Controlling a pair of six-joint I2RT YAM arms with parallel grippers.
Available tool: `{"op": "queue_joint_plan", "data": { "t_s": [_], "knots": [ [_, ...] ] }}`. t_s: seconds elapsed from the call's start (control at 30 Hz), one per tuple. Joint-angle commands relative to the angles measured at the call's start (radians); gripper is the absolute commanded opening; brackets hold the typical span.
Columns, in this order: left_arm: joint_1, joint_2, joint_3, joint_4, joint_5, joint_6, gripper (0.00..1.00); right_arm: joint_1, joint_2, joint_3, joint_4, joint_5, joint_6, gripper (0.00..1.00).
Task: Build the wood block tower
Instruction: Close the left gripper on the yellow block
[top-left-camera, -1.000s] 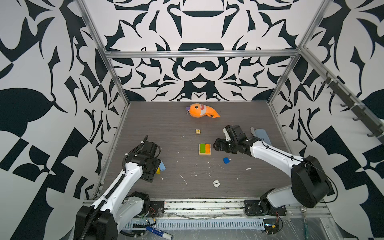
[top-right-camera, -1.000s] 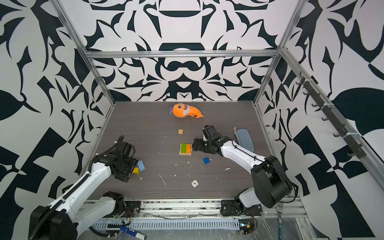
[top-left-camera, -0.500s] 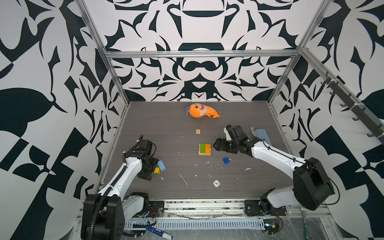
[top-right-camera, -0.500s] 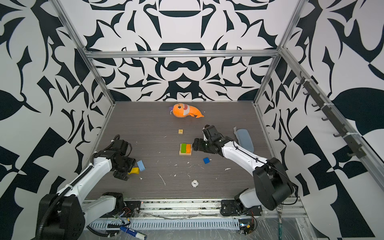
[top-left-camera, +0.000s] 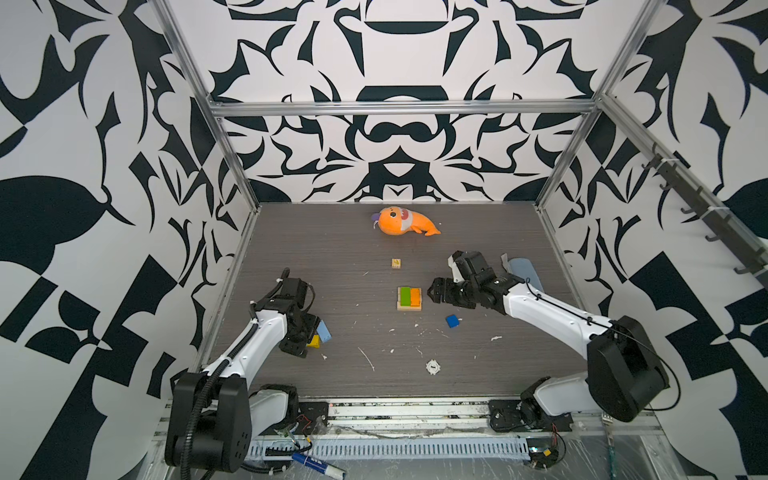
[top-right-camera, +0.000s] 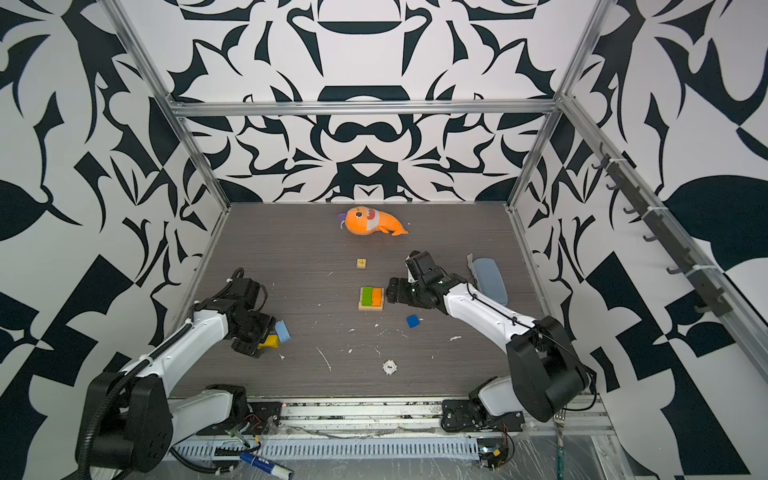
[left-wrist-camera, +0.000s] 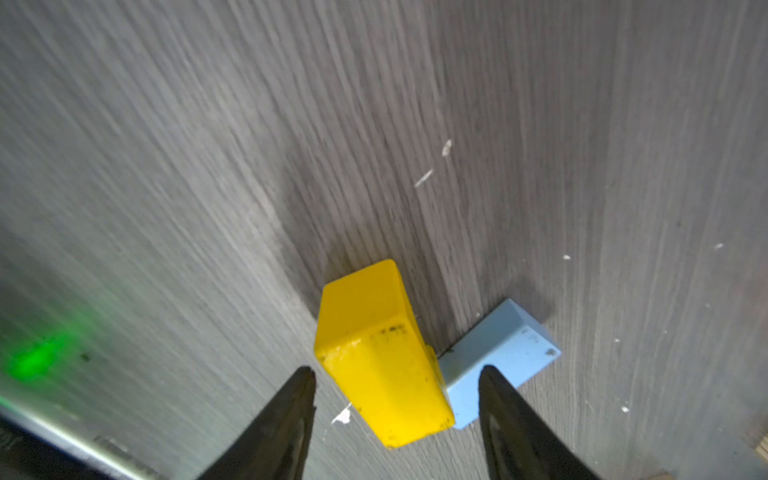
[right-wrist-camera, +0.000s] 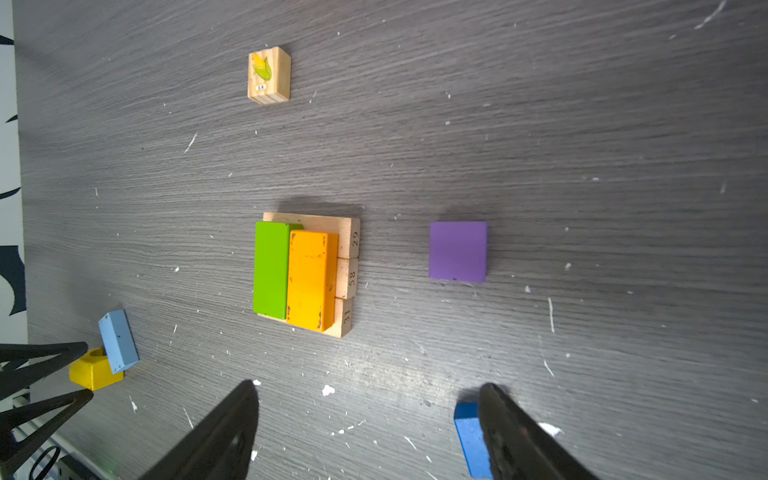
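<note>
Left gripper (left-wrist-camera: 397, 370) half-wide, astride yellow block (left-wrist-camera: 374, 345), not yet pinching. Long axis straight ahead between the jaws. Left arm nearer. Light-blue block (left-wrist-camera: 498, 345) touching one flank. Right gripper (right-wrist-camera: 368, 384) wide, empty, beside started tower (top-left-camera: 409, 298). Tally: tan bars (right-wrist-camera: 348, 278) three; green block (right-wrist-camera: 270, 270), orange block (right-wrist-camera: 309, 278), purple cube (right-wrist-camera: 457, 251), blue cube (right-wrist-camera: 467, 436), picture block (right-wrist-camera: 268, 75) one each.

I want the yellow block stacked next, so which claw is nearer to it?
Left. The left claw has the yellow block between its open jaws. The right claw hovers far off, beside the green and orange stack.
</note>
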Motion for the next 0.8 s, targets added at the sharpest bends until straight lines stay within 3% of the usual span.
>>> {"op": "queue_joint_plan", "data": {
  "t_s": [0.0, 0.47, 0.77],
  "knots": [
    [0.004, 0.012, -0.02, -0.012, -0.002, 0.001, 0.64, 0.004, -0.033, 0.003, -0.004, 0.01, 0.001, 0.87],
    [0.003, 0.043, -0.05, 0.02, -0.001, 0.025, 0.51, 0.003, -0.038, 0.004, -0.01, 0.018, 0.004, 0.87],
    [0.004, -0.001, -0.025, -0.024, -0.04, 0.052, 0.36, 0.002, -0.039, 0.0, -0.016, 0.025, 0.003, 0.86]
  ]
}}
